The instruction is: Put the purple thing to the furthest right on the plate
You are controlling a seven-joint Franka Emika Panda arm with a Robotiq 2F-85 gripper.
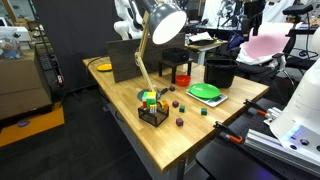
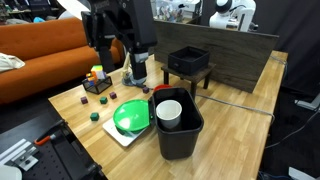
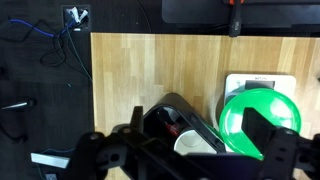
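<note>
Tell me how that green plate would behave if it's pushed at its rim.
The green plate looks shallow and rigid, so it would probably slide rather than bend. It rests on a white square base, so a push may shift it off or drag that along. Wide and flat, it seems unlikely to tip.

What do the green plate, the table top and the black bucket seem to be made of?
Green plate: probably plastic, slightly glossy; uniform bright colour.
Table top: wood, smooth; visible plank grain.
Black bucket: likely plastic, matte; uniformly dark.
</note>
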